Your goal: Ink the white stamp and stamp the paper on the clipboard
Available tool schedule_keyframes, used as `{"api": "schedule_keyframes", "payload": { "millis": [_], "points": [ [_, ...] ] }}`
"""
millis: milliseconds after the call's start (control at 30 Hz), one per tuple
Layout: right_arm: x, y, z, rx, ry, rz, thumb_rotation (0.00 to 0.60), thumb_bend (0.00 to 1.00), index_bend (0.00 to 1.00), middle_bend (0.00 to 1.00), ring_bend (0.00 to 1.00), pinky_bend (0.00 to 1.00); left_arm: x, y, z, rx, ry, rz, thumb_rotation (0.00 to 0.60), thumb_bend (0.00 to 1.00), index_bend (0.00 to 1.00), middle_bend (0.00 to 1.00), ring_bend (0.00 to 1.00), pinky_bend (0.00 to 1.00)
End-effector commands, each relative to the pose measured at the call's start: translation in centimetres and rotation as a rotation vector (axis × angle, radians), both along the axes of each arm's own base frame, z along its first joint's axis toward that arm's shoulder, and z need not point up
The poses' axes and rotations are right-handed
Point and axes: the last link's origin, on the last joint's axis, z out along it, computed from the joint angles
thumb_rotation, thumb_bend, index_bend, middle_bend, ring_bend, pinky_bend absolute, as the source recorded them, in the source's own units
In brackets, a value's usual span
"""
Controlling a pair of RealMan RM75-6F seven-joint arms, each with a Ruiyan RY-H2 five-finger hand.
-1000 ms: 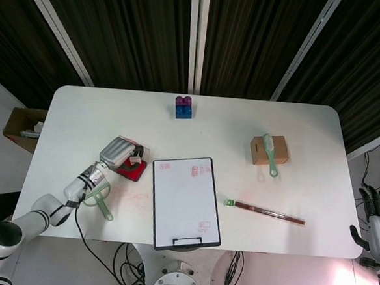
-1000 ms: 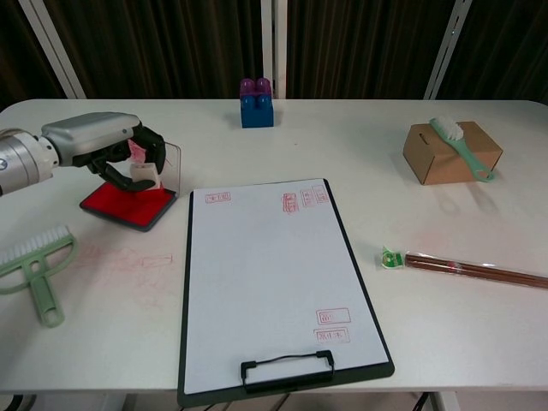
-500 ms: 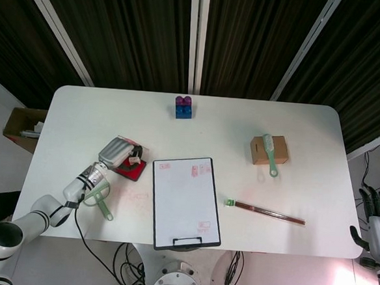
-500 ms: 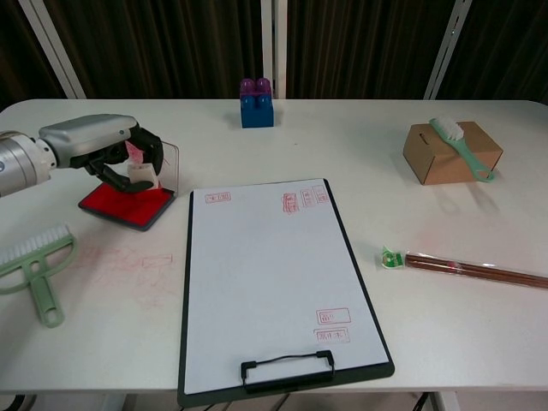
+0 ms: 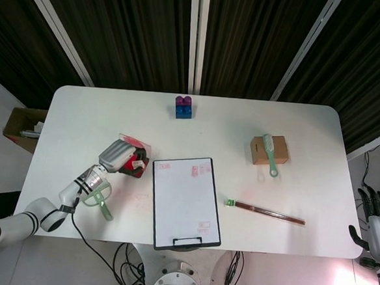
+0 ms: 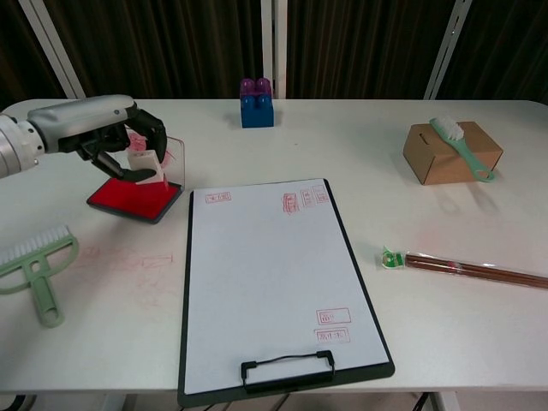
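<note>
- Silver-grey left hand grips the white stamp, fingers curled round it, above the red ink pad near the desk's left edge.
- Right hand hangs off the desk's right edge; its fingers are open and hold nothing.
- Clear lid stands up at the pad's far side.
- Green brush lies near the front-left corner.
- Clipboard sits at the front edge, middle, clip towards the front; its paper bears red marks near the far edge and the front right.
- Blue-and-purple block stands at the far edge.
- Cardboard box with a second brush across it sits right.
- Wrapped chopsticks lie right of the clipboard.
</note>
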Motion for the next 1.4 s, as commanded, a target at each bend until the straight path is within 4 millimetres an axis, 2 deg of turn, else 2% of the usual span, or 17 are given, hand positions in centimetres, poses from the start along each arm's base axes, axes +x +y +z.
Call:
{"api": "schedule_keyframes", "payload": {
  "millis": [33,300,500,833,1400],
  "points": [
    [-0.1,0.1,0.0,0.002,-0.003,0.002,0.6,0.24,0.0,0.0,0.0,0.0,1.2,-1.1,0.3,-0.004,0.011,-0.042,0.6,0.49,0.66,0.68,1.0,0.98],
    [-0.7,0.3,0.1,0.005,-0.014,-0.009,0.6,0.24,0.0,0.0,0.0,0.0,4.5,-1.8,-2.5,-0.037,0.017,-0.091,0.6,0.49,0.66,0.68,1.0,0.98],
    [-0.8,0.3,0.4,-0.007,-0.015,-0.008,0.6,0.24,0.0,0.0,0.0,0.0,6.0,-0.7,-4.7,-0.038,0.056,-0.107,0.6,0.49,0.66,0.68,1.0,0.98],
    [-1.3,0.3,0.9,-0.022,-0.015,-0.029,0.6,0.24,0.0,0.0,0.0,0.0,6.7,1.4,-6.1,-0.036,0.063,-0.071,0.6,0.5,0.66,0.68,1.0,0.98],
    [-1.5,0.4,0.9,-0.028,-0.013,-0.037,0.6,0.25,0.0,0.0,0.0,0.0,6.4,1.8,-7.3,-0.046,0.074,-0.052,0.6,0.5,0.67,0.68,1.0,0.98]
  ]
}}
